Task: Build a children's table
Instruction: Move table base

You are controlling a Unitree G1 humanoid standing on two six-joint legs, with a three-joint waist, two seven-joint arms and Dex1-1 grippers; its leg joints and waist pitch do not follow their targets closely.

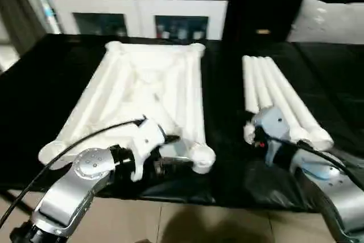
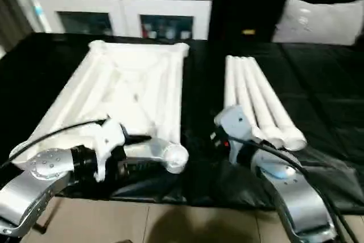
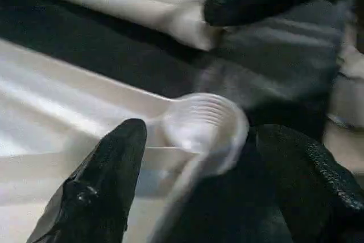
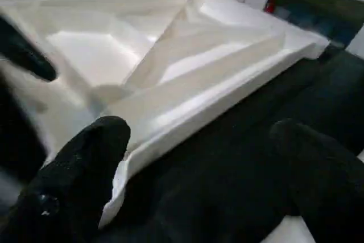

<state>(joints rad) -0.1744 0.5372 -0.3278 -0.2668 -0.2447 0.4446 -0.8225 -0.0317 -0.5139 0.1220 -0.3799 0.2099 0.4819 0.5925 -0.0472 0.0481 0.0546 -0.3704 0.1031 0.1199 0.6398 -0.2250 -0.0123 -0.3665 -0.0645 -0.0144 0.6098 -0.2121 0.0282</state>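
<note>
We see the white table top [image 1: 149,92] lying upside down on the black-covered surface [image 1: 34,83], ribbed underside up, round sockets at its corners. It sits on our left half of the surface. To its right, well apart from it, the four white legs [image 1: 278,98] lie side by side, touching one another, flared ends toward us.

Our left tool [image 3: 193,157] is at the near right corner of the top. In the left wrist view its two black fingers [image 3: 108,180] stand apart, one on each side of the round corner socket [image 3: 207,126]; the socket sits in the gap between them, and we cannot tell whether either finger touches it. The far black fingertip in that same view belongs to the other arm.

Our right tool [image 4: 199,180] is near the flared ends of the legs, over the black cover between legs and top. In the right wrist view its fingers [image 4: 79,174] are spread wide with nothing between them, the top's edge beyond.

A white cabinet [image 1: 136,9] stands behind the surface.
</note>
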